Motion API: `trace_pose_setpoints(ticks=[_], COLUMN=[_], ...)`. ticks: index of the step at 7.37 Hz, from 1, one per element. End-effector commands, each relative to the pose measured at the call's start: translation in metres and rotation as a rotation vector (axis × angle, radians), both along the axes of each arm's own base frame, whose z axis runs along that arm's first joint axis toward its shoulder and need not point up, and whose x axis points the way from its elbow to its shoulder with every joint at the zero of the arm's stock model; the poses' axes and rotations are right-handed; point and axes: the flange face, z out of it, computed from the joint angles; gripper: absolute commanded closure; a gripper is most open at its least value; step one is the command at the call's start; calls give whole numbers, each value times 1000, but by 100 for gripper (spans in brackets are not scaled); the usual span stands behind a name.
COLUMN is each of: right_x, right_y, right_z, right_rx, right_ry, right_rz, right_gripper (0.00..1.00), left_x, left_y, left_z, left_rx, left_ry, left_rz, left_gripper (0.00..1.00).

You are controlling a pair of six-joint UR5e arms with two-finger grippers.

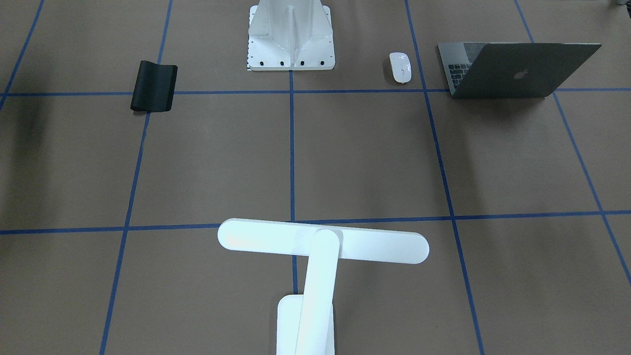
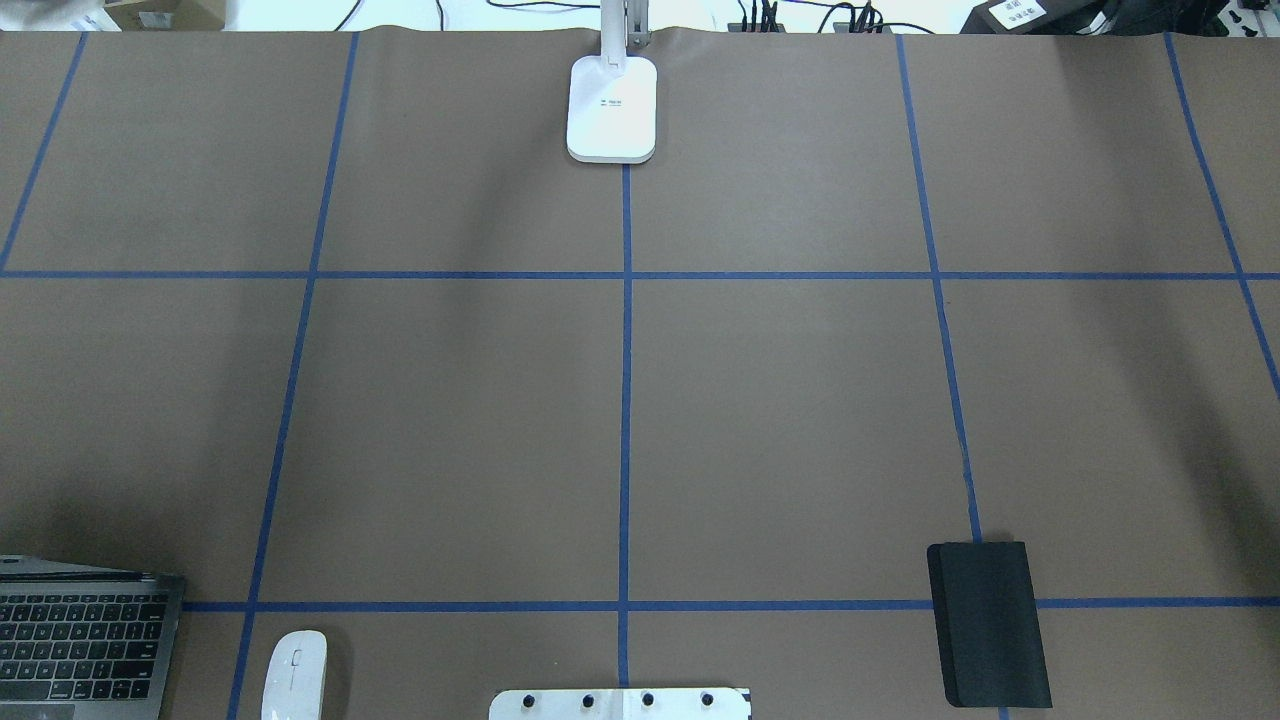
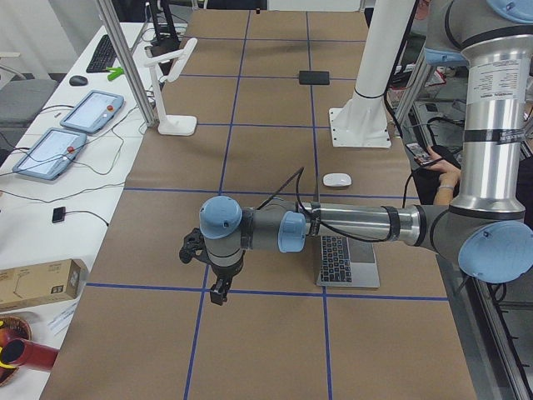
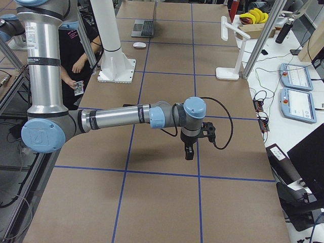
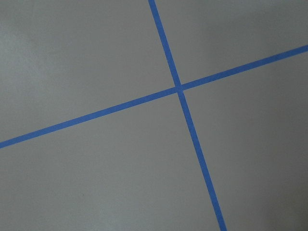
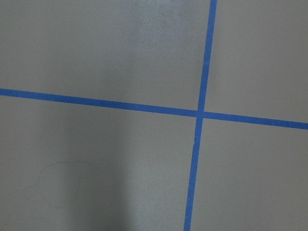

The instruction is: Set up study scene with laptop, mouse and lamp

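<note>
Looking from across the table, the front view is showing the slim space-grey metal laptop (image 1: pixel 517 71) standing half open on the robot's left side near its base. The small glossy white oval mouse (image 1: pixel 400 67) is lying just beside it, between it and the white bolted metal pedestal (image 1: pixel 291 44). The white T-shaped desk lamp (image 1: pixel 323 246) is standing at the middle of the operators' edge, and a black rectangular pad (image 1: pixel 154 86) is lying on the robot's right.

The overhead view is showing this layout on the brown table (image 2: pixel 450 420).

In the left side view the left gripper (image 3: pixel 218 293) is hanging above bare table, apart from the laptop. Whether its fingers are parted I cannot tell.

In the right side view the right gripper (image 4: pixel 189 152) is hanging over bare table too, its fingers equally unclear.

Both wrist views are showing only crossing blue tape lines (image 5: pixel 179 87).
</note>
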Motion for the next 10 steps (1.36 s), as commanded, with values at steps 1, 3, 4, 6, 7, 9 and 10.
trace_pose_setpoints(ticks=[1,3,4,6,7,9,10], right_x=[0,0,0,-1,-1,-1,-1], right_y=[0,-1,0,0,0,1,1], right_z=[-12,-20,-26,-23,-22,-20,-19], right_rx=[22,48,60,53,51,50,48], right_ry=[-4,-12,-14,-13,-12,-12,-15], right_rz=[1,0,-1,-2,-2,-5,-6], right_gripper=[0,0,0,0,0,0,0], left_x=[0,5,15,84,117,173,198], left_y=[0,0,1,22,31,55,69], left_z=[-2,-47,-92,-168,-198,-246,-264], left_rx=[1,39,-3,-17,-30,-141,-189], left_ry=[0,21,86,184,205,249,265], left_rz=[-2,-32,-145,-108,-88,-108,-105], left_gripper=[0,0,0,0,0,0,0])
